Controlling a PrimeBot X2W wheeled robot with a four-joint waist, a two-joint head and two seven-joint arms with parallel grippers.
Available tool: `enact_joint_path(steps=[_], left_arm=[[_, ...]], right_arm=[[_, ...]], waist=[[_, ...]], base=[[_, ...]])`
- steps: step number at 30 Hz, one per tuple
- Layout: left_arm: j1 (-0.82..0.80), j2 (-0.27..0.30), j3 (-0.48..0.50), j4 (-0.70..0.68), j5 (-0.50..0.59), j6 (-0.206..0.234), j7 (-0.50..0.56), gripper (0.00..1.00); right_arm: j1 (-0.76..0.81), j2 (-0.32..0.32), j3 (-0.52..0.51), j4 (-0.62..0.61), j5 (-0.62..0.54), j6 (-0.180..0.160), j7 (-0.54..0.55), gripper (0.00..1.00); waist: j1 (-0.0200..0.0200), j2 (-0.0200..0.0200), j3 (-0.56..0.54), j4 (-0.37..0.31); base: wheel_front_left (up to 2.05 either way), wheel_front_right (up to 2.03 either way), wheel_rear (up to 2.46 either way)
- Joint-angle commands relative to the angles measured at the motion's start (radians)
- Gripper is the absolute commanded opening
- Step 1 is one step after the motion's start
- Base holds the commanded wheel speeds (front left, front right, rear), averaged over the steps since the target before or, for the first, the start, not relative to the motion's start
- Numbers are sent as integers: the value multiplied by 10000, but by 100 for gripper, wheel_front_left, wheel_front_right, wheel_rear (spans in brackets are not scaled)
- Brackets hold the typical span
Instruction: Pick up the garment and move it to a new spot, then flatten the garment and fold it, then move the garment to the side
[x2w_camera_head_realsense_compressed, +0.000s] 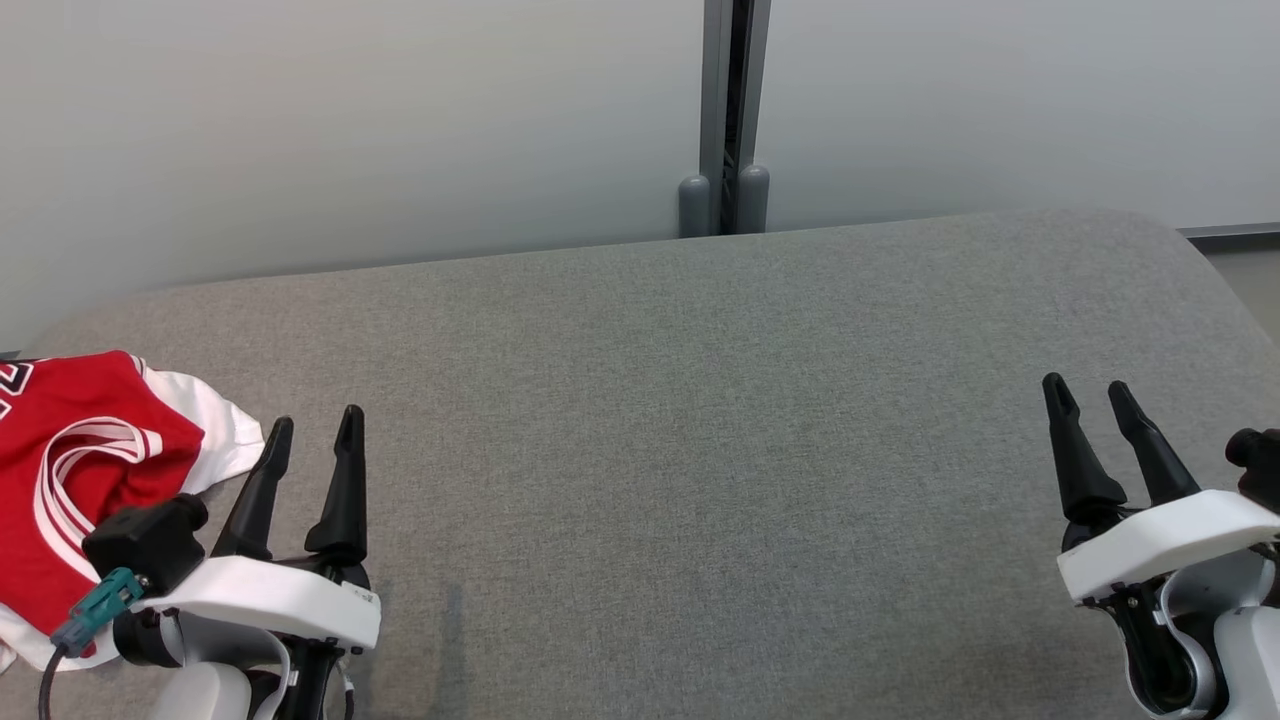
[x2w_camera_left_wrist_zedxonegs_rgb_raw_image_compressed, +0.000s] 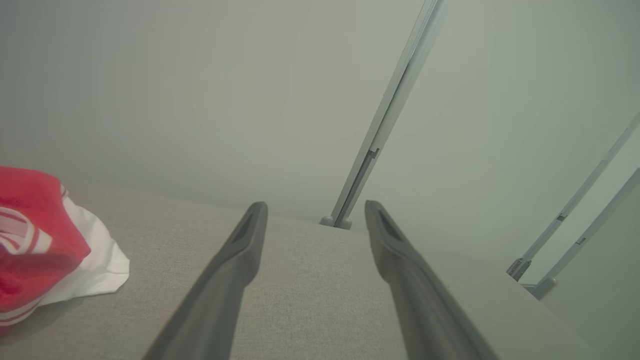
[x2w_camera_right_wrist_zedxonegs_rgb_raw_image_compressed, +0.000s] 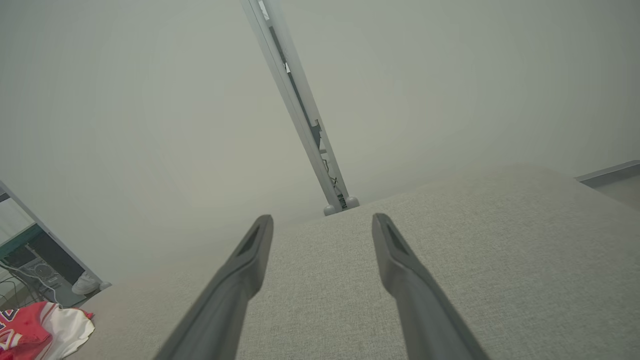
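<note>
The garment (x2w_camera_head_realsense_compressed: 90, 480) is a red jersey with white trim and stripes, lying bunched at the far left of the grey table (x2w_camera_head_realsense_compressed: 700, 450). It also appears at the left edge of the left wrist view as the garment (x2w_camera_left_wrist_zedxonegs_rgb_raw_image_compressed: 35, 245), and small at the bottom left of the right wrist view as the garment (x2w_camera_right_wrist_zedxonegs_rgb_raw_image_compressed: 40, 332). My left gripper (x2w_camera_head_realsense_compressed: 315, 430) hovers just right of it, open and holding nothing; its left gripper (x2w_camera_left_wrist_zedxonegs_rgb_raw_image_compressed: 315, 210) fingers stand apart over bare cloth. My right gripper (x2w_camera_head_realsense_compressed: 1090, 390) is at the table's right side, open, and the right gripper (x2w_camera_right_wrist_zedxonegs_rgb_raw_image_compressed: 322, 222) has nothing between its fingers.
A pale wall with a grey vertical post (x2w_camera_head_realsense_compressed: 727, 120) stands behind the table's far edge. The table's right corner is rounded (x2w_camera_head_realsense_compressed: 1210, 260), with floor beyond it. Office clutter (x2w_camera_right_wrist_zedxonegs_rgb_raw_image_compressed: 35, 265) shows past the table's left end.
</note>
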Motion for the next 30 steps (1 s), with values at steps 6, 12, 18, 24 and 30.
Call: enact_joint_path(steps=[6,12,18,24,30], left_arm=[[53,168,71,-44,730,217,105,100],[174,187,143,-16,1154,370,33,100],[249,267,106,3,1469,256,35,100],[344,366,105,17,1904,320,259,100],[428,453,124,-51,2331,466,406,100]], right_arm=[[48,-76,208,-70,-690,16,-196,100],[178,48,270,-31,-1093,16,-209,100],[292,92,398,-133,-1330,16,-227,100],[427,55,502,-267,-1708,17,-345,100],[512,101,534,-358,-2167,17,-395,100]], waist=[[0,0,-30,-10],[0,0,-67,-2],[0,0,-84,-6],[0,0,-90,-28],[0,0,-96,-65]], base=[[0,0,0],[0,0,0],[0,0,0],[0,0,0],[0,0,0]])
